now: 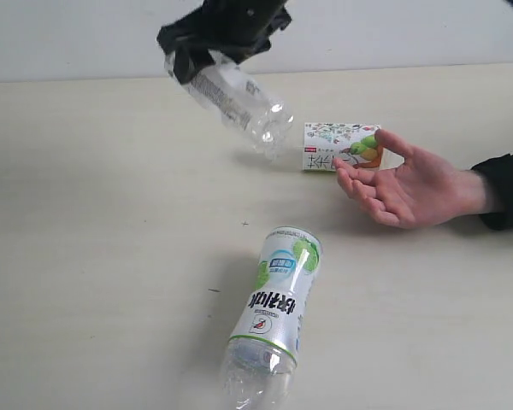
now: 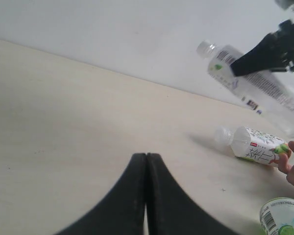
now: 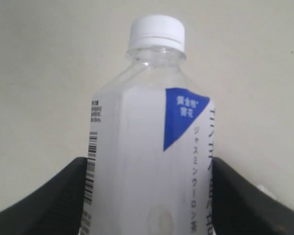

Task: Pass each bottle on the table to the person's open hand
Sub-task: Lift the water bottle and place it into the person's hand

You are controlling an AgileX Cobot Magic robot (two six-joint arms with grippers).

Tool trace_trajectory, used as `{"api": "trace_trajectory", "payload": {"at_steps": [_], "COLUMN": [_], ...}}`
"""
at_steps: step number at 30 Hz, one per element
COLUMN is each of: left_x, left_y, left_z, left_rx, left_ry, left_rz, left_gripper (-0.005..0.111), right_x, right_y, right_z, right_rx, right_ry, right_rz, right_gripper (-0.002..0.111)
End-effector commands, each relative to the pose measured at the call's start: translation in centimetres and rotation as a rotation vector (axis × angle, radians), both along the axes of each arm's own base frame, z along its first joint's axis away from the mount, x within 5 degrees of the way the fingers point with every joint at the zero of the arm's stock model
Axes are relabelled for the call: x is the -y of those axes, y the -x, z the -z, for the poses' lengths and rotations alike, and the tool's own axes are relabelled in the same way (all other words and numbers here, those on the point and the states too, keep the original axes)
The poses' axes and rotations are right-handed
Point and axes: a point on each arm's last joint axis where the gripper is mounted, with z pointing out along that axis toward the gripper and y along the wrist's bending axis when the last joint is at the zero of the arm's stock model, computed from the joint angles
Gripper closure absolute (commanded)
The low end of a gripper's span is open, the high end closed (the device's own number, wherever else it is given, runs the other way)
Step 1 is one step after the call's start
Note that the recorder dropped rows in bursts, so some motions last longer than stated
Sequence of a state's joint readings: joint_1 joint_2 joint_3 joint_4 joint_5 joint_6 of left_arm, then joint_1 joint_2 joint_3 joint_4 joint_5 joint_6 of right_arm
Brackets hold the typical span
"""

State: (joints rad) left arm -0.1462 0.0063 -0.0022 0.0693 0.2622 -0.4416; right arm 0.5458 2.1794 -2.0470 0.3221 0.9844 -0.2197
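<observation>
Clamps the right gripper on the white-blue label bottle, one black finger against each side of the labelled body, white cap pointing away from the wrist. Holds it tilted in the air above the table, cap end high, clear base end lowest and nearest the person's hand. Lets the table show through that clear end; cannot tell whether any liquid is inside.

Beyond, on the tabletop: palm up and open, fingers slightly curled, fingertips at the floral fruit label bottle, lying on its side just beside them. Nearer the camera, well apart, the lime label bottle, also on its side.

Presses the left gripper shut on nothing, jaws together, well above bare table.
</observation>
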Motion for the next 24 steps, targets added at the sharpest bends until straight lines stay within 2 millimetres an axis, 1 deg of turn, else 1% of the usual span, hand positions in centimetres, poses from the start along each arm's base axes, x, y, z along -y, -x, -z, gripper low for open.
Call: {"api": "trace_trajectory", "payload": {"at_steps": [1, 2, 4, 5, 6, 8, 9, 11, 12, 13, 14, 15, 17, 18, 20, 23, 24], "left_x": [0.0, 0.0, 0.0, 0.0, 0.0, 0.0, 0.0, 0.0, 0.0, 0.0, 0.0, 0.0, 0.0, 0.0, 0.0, 0.0, 0.0], "left_y": [0.0, 0.0, 0.0, 0.0, 0.0, 0.0, 0.0, 0.0, 0.0, 0.0, 0.0, 0.0, 0.0, 0.0, 0.0, 0.0, 0.0], "left_z": [0.0, 0.0, 0.0, 0.0, 0.0, 0.0, 0.0, 0.0, 0.0, 0.0, 0.0, 0.0, 0.0, 0.0, 0.0, 0.0, 0.0], "left_rx": [0.011, 0.011, 0.011, 0.011, 0.011, 0.011, 0.011, 0.011, 0.011, 0.011, 0.011, 0.011, 0.011, 0.011, 0.011, 0.011, 0.011], "left_ry": [-0.004, -0.004, -0.004, -0.004, -0.004, -0.004, -0.004, -0.004, -0.004, -0.004, -0.004, -0.004, -0.004, -0.004, -0.004, -0.004, -0.004], "left_rz": [0.004, 0.004, 0.004, 0.004, 0.004, 0.004, 0.004, 0.004, 0.004, 0.004, 0.004, 0.004, 0.004, 0.004, 0.004, 0.004, 0.004], "left_gripper": [0.107, 0.107, 0.107, 0.107, 0.107, 0.107, 0.107, 0.107, 0.107, 0.107, 0.107, 0.107, 0.107, 0.107, 0.107, 0.107, 0.107], "right_x": [2.2, 2.8, 4.7, 5.4, 6.7, 8.6, 10.2, 12.5, 14.2, 15.6, 16.7, 18.0, 19.1, 19.5, 19.6, 19.8, 19.8], "right_y": [2.4, 2.7, 3.4, 3.7, 4.3, 5.1, 5.6, 6.6, 7.1, 7.5, 7.9, 8.4, 9.0, 9.4, 9.5, 9.6, 9.3], "right_z": [-5.9, -6.5, -7.7, -7.9, -8.4, -8.1, -7.8, -7.5, -6.5, -6.2, -5.6, -4.4, -2.6, -1.0, 0.4, 1.5, 1.9], "right_rx": [0.042, 0.046, 0.045, 0.035, 0.027, -0.004, -0.014, -0.006, -0.022, -0.011, -0.018, -0.036, -0.080, -0.112, -0.094, -0.080, -0.073], "right_ry": [0.015, 0.030, 0.061, 0.074, 0.079, 0.096, 0.102, 0.096, 0.104, 0.098, 0.101, 0.109, 0.128, 0.142, 0.138, 0.130, 0.126], "right_rz": [0.013, 0.030, 0.079, 0.090, 0.108, 0.139, 0.172, 0.227, 0.270, 0.310, 0.340, 0.377, 0.406, 0.419, 0.434, 0.458, 0.473], "right_gripper": [0.108, 0.108, 0.108, 0.108, 0.108, 0.108, 0.108, 0.108, 0.108, 0.108, 0.108, 0.108, 0.108, 0.108, 0.108, 0.108, 0.108]}}
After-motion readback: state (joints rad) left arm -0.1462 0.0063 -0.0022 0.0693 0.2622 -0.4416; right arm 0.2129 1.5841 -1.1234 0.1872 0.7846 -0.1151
